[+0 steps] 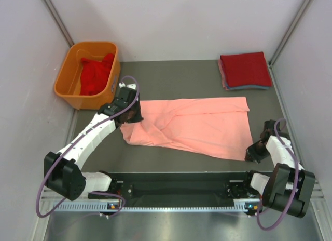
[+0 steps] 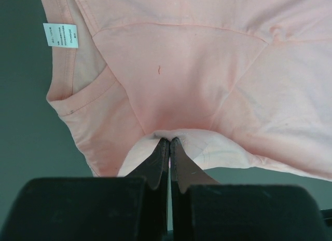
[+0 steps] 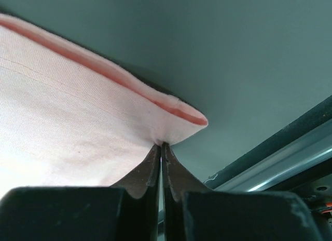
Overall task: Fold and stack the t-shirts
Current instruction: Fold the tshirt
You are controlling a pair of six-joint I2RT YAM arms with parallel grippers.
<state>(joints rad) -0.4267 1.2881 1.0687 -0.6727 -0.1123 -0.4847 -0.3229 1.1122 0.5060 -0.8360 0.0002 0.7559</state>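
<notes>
1 red t-shirt [image 1: 96, 75] lies bunched in the orange tub [image 1: 63, 84] at the far left of the table [image 1: 176, 80]. The left end effector [image 1: 132, 116] is clenched on the salmon-pink t-shirt [image 1: 199, 128], spread mid-table, beside its collar; the right end effector [image 1: 252, 152] grips its near-right hem corner. A folded stack [image 1: 244, 69] sits far right.

The salmon-pink t-shirt [image 1: 197, 124] lies spread across the middle of the surface [image 1: 171, 77], partly folded over itself and wrinkled at its left end, where a small white neck label [image 2: 60, 35] shows. A red t-shirt [image 1: 96, 75] lies crumpled inside the orange tub [image 1: 66, 90] at the far left. A folded red t-shirt [image 1: 244, 68] tops a neat stack [image 1: 248, 87] at the far right.
</notes>
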